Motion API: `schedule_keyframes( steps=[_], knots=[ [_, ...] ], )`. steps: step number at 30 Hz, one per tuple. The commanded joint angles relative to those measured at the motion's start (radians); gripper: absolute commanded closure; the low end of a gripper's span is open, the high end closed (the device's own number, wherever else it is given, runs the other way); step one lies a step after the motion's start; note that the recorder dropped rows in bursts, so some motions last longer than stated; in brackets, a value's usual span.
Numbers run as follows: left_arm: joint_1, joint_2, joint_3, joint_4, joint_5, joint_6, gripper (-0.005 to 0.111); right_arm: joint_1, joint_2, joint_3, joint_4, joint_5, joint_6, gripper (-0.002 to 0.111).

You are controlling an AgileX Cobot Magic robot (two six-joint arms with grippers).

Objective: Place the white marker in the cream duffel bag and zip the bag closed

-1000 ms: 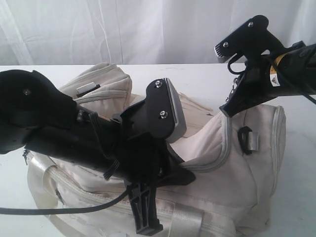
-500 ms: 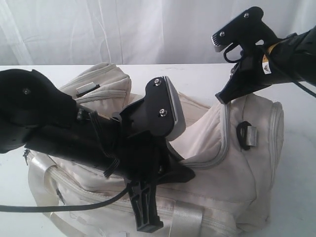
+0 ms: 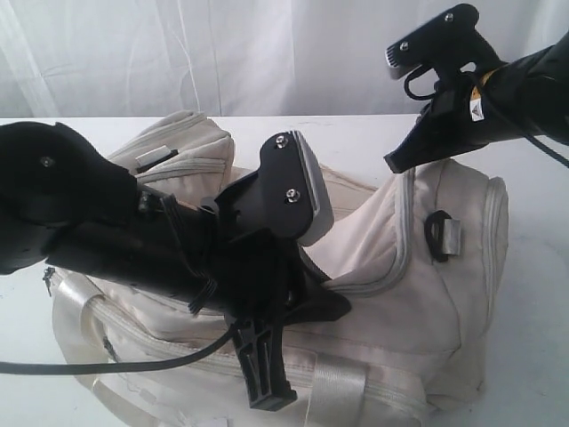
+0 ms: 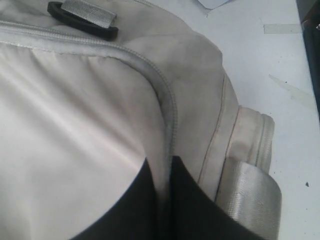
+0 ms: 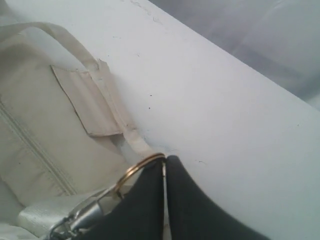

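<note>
The cream duffel bag [image 3: 427, 294] lies on the white table and fills most of the exterior view. My left gripper [image 4: 165, 167] is shut on a fold of its fabric beside the grey zipper [image 4: 168, 110]; in the exterior view its tips [image 3: 340, 308] are mostly hidden under the arm. My right gripper [image 3: 396, 163] sits at the bag's upper right end. It is shut on a brass ring [image 5: 134, 171] that hangs from a metal zipper pull [image 5: 82, 217]. The white marker is out of view.
A black clip on grey webbing [image 3: 440, 236] sits on the bag's right end. A shiny webbing handle [image 3: 333, 391] hangs at the front. A side pocket [image 3: 187, 151] bulges at the back left. The white table [image 3: 533, 267] runs right of the bag; a black cable [image 3: 107, 365] trails left.
My right gripper has shifted slightly toward the back of the table with the ring, drawing the bag's right end along. The left arm has barely moved.
</note>
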Motion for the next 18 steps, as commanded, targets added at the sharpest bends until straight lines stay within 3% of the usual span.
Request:
schedule_keyframes(
  steps=[1, 6, 8, 14, 18],
  knots=[
    [-0.008, -0.001, 0.010, 0.003, 0.108, -0.008, 0.107, -0.020, -0.014, -0.019, 0.074, -0.026, -0.050, 0.098],
    [-0.008, -0.001, 0.010, 0.005, 0.095, -0.008, 0.107, -0.020, -0.048, -0.017, 0.258, 0.022, -0.127, 0.069],
    [-0.008, -0.001, 0.010, 0.005, 0.086, -0.008, 0.107, -0.020, -0.061, -0.013, 0.351, 0.054, -0.213, 0.063],
    [-0.008, -0.001, 0.010, 0.005, 0.033, -0.008, 0.107, -0.020, -0.141, -0.013, 0.599, 0.078, -0.411, 0.062],
    [-0.008, -0.001, 0.010, 0.005, 0.009, -0.008, 0.107, -0.020, -0.185, -0.013, 0.623, 0.138, -0.413, 0.062]
  ],
)
